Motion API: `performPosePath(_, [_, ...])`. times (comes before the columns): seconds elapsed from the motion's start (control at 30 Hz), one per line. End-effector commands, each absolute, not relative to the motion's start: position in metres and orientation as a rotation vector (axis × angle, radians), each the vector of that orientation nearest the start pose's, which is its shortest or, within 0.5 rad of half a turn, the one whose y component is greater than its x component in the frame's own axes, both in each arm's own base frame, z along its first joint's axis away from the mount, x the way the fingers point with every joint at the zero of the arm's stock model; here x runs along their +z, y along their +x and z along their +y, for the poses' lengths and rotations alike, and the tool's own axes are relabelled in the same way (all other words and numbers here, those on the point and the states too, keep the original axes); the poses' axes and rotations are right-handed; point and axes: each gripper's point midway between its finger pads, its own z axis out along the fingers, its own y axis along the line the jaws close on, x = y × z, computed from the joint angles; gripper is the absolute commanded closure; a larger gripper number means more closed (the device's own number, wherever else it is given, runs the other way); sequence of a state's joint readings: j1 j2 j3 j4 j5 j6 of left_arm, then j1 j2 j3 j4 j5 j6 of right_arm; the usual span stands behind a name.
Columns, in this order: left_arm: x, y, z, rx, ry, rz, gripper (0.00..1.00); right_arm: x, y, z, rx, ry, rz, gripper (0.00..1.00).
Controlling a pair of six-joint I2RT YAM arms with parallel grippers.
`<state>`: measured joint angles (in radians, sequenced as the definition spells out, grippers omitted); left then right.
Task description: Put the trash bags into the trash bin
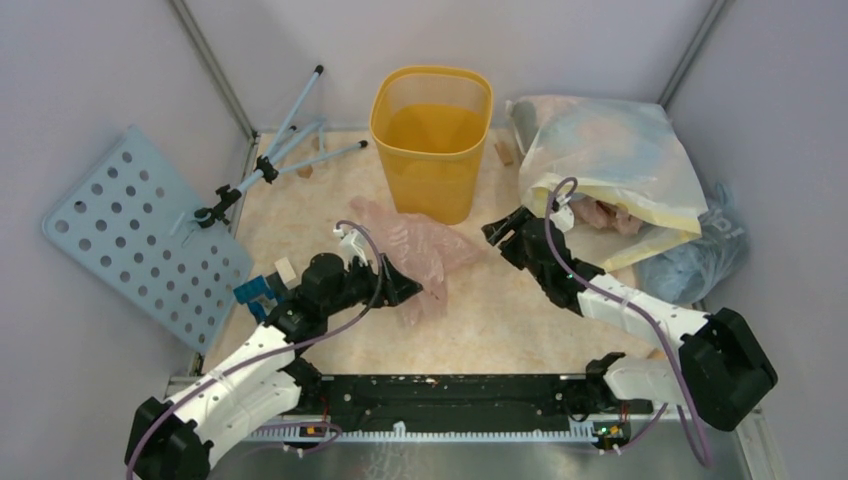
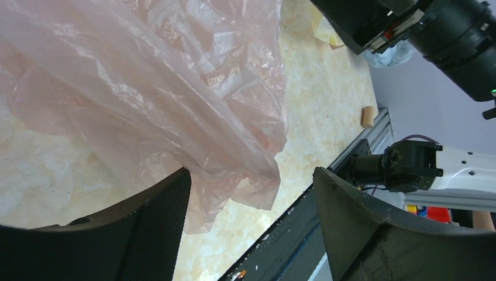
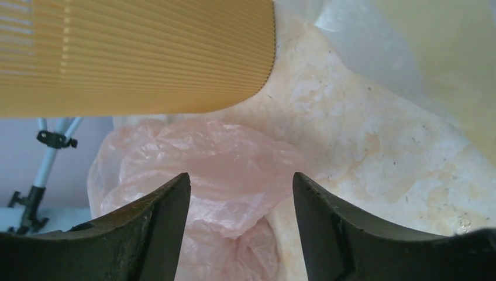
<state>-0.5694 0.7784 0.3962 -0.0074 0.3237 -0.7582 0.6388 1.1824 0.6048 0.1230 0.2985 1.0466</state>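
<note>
The left pincer point(image 1: 408, 290) stands released at 7 o'clock of the pink bag point(image 1: 425, 245), nothing between its jaws. The right pincer point(image 1: 497, 232), also released, sits at the bag's 3 o'clock. The bag lies crumpled on the table point(image 1: 520, 310), at 6 o'clock of the orange bin point(image 1: 432, 140).

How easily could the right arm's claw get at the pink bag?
Probably yes, quite easily. The right claw is open and points at the pink bag, with only bare table between them. The yellow bin stands behind the bag, and the left claw is at its other side.
</note>
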Motion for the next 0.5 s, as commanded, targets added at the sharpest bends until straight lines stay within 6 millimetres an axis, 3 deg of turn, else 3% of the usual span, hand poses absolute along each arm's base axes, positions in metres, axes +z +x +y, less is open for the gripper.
performPosePath(0.0, [0.161,0.189,-0.222,-1.176,0.032,2.114,0.19,0.146,0.329,0.205,0.82,0.953,1.901,0.38])
performPosePath(0.23, [0.177,0.166,-0.211,-1.2,0.001,2.136,0.2,0.118,0.337,0.223,0.863,1.032,1.943,0.38])
performPosePath(0.47, [0.164,0.151,-0.222,-1.343,-0.005,2.166,0.21,0.107,0.347,0.228,0.894,1.074,1.908,0.36])
